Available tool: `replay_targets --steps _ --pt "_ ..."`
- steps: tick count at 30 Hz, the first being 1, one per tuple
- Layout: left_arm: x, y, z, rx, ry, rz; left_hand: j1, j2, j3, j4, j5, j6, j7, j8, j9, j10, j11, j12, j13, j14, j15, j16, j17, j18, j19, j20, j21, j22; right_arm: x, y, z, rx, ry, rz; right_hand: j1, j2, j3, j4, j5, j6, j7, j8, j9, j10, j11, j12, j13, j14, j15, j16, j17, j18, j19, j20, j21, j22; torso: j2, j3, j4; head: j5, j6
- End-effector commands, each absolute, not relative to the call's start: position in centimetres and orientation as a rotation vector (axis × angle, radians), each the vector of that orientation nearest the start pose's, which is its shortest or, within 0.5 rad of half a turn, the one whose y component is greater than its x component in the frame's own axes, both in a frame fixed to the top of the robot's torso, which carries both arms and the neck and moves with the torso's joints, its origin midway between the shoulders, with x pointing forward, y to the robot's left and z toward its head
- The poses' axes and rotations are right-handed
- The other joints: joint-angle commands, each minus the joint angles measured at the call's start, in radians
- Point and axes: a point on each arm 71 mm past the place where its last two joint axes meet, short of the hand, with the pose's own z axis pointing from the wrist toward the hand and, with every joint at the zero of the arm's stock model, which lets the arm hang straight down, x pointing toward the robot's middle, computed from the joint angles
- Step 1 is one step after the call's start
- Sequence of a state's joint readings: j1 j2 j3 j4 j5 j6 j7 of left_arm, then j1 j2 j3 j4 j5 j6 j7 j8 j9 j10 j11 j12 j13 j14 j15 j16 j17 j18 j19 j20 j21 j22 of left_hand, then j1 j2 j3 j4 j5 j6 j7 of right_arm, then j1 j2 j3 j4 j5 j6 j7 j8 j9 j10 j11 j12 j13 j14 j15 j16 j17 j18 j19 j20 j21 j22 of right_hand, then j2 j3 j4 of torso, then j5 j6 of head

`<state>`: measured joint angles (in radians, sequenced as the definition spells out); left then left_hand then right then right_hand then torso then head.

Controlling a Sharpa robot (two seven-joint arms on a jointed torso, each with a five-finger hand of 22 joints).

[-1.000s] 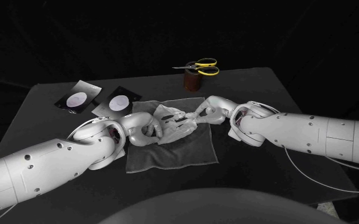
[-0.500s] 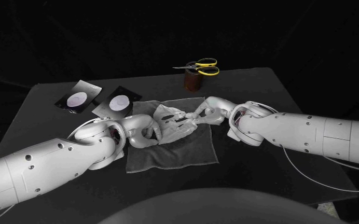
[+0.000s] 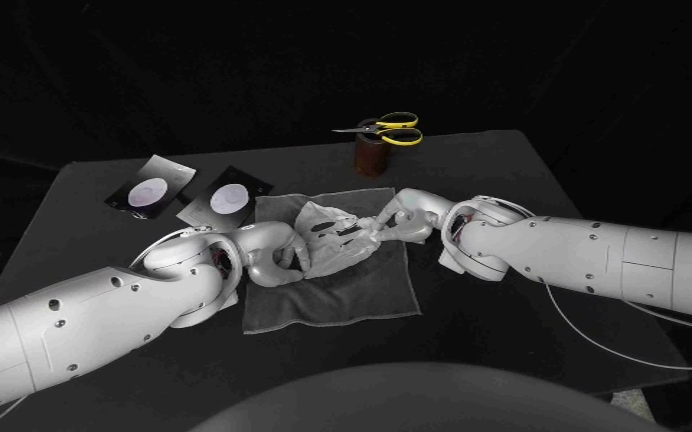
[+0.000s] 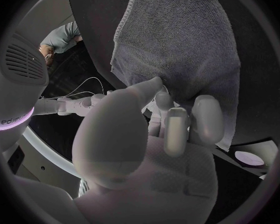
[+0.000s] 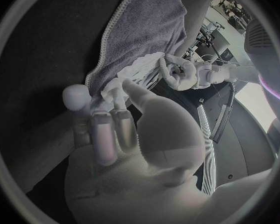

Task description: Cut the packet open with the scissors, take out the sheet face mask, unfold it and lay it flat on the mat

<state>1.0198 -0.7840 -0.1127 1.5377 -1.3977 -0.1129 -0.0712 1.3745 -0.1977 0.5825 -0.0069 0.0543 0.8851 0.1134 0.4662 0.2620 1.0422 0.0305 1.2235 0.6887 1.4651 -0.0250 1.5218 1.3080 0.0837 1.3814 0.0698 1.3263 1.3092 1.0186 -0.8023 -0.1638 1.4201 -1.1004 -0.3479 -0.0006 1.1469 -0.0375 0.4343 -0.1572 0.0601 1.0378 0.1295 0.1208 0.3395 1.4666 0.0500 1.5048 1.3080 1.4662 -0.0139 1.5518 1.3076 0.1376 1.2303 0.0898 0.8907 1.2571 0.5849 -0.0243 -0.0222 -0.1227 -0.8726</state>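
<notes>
The sheet mask (image 3: 335, 235) is held up, crumpled and only partly unfolded, above the grey mat (image 3: 332, 297), at the middle of the black table (image 3: 490, 157). It hangs between the two hands.

Left hand (image 3: 278, 252): positioned at the mask's side nearer the left arm, with its fingers curled in against the edge of the mask and holding it. In the left wrist view the hand (image 4: 152, 149) has its fingers (image 4: 176, 129) bent down over the mat (image 4: 177, 40); the contact with the mask itself cannot be made out there.

Right hand (image 3: 401, 214): positioned at the opposite side of the mask, with thumb and fingers closed on the mask's edge. In the right wrist view the fingers (image 5: 105, 134) reach to the white folds of the mask (image 5: 130, 74) above the mat (image 5: 146, 30), with the left hand (image 5: 180, 72) just beyond.

Other items:
- First packet (image 3: 149, 190) and second packet (image 3: 231, 197) lie side by side near the mat's far corner on the left arm's side. Which one has been cut cannot be told.
- The scissors (image 3: 387, 130), with yellow handles, rest on top of a brown holder (image 3: 372, 158) at the table's far edge, well apart from both hands.
</notes>
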Motion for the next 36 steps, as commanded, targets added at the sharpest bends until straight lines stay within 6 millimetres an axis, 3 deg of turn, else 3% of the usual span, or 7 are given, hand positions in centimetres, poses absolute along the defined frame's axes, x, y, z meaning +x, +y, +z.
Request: replay_targets --steps 1,5,11,22,27,36 --pt "41.5 15.9 -30.1 0.240 2.103 -0.800 0.003 0.002 0.007 0.001 -0.004 0.005 0.002 -0.008 -0.001 0.007 0.000 0.007 0.001 0.052 -0.007 0.003 0.100 -0.006 0.001 -0.004 0.002 -0.001 43.6 -21.2 -31.9 0.202 1.992 0.800 0.009 0.029 0.010 0.006 -0.007 0.026 -0.010 0.016 0.006 0.089 -0.012 0.007 0.221 0.098 -0.008 0.007 0.243 0.003 0.001 -0.002 0.007 0.005 0.000 -0.0003 0.0001 -0.001 0.000" --pt "41.5 15.9 -30.1 0.239 2.103 -0.799 0.003 0.002 0.007 0.001 -0.004 0.005 0.002 -0.008 -0.002 0.006 0.000 0.007 0.001 0.052 -0.007 0.003 0.099 -0.006 0.001 -0.004 0.001 -0.002 43.6 -21.2 -31.8 0.202 1.972 0.808 0.040 0.056 0.024 -0.006 -0.011 0.070 -0.035 0.048 0.023 0.094 -0.033 0.027 0.235 0.101 -0.025 0.012 0.252 0.000 0.010 -0.014 0.021 0.013 0.000 -0.0003 0.0004 -0.001 0.000" --pt "41.5 15.9 -30.1 0.238 2.106 -0.799 0.002 0.002 0.007 0.002 -0.004 0.005 0.002 -0.009 -0.002 0.005 0.000 0.007 0.000 0.052 -0.007 0.003 0.098 -0.006 0.000 -0.004 0.001 -0.003 43.7 -21.2 -31.5 0.202 1.936 0.811 0.058 0.065 0.035 -0.024 -0.012 0.103 -0.057 0.092 0.059 0.099 -0.054 0.046 0.248 0.105 -0.044 0.019 0.263 -0.003 0.022 -0.030 0.040 0.024 0.000 0.0000 -0.0004 -0.002 0.000" --pt "41.5 16.0 -30.2 0.235 2.118 -0.792 0.000 0.001 0.008 0.003 -0.004 0.002 0.003 -0.014 -0.006 0.005 0.001 0.008 0.001 0.052 -0.006 0.003 0.099 -0.006 -0.001 -0.003 0.001 -0.002 43.2 -22.2 -30.9 0.198 1.887 0.828 0.058 0.068 0.048 -0.030 -0.012 0.107 -0.061 0.108 0.075 0.102 -0.058 0.059 0.258 0.105 -0.048 0.019 0.263 -0.005 0.025 -0.036 0.045 0.028 0.000 0.0007 0.0003 -0.003 0.000" --pt "41.5 16.1 -30.3 0.233 2.127 -0.782 -0.001 0.001 0.008 0.003 -0.004 0.002 0.004 -0.015 -0.007 0.005 0.001 0.009 0.002 0.052 -0.006 0.003 0.099 -0.006 -0.001 -0.003 0.000 -0.003 42.5 -23.5 -30.7 0.185 1.917 0.848 0.057 0.069 0.050 -0.030 -0.012 0.107 -0.061 0.110 0.077 0.103 -0.058 0.060 0.258 0.105 -0.048 0.019 0.263 -0.005 0.025 -0.036 0.045 0.028 -0.001 0.0008 -0.0027 -0.007 0.000" --pt "41.6 16.3 -30.4 0.232 2.141 -0.768 -0.003 0.001 0.009 0.005 -0.004 -0.001 0.005 -0.021 -0.011 0.004 0.002 0.010 0.004 0.051 -0.005 0.002 0.097 -0.006 -0.001 -0.003 0.002 -0.001 41.8 -24.9 -30.9 0.135 1.993 0.866 0.055 0.069 0.051 -0.029 -0.012 0.108 -0.061 0.112 0.079 0.103 -0.058 0.060 0.258 0.105 -0.048 0.019 0.263 -0.005 0.025 -0.037 0.046 0.029 0.000 0.0027 -0.0015 -0.011 0.000"
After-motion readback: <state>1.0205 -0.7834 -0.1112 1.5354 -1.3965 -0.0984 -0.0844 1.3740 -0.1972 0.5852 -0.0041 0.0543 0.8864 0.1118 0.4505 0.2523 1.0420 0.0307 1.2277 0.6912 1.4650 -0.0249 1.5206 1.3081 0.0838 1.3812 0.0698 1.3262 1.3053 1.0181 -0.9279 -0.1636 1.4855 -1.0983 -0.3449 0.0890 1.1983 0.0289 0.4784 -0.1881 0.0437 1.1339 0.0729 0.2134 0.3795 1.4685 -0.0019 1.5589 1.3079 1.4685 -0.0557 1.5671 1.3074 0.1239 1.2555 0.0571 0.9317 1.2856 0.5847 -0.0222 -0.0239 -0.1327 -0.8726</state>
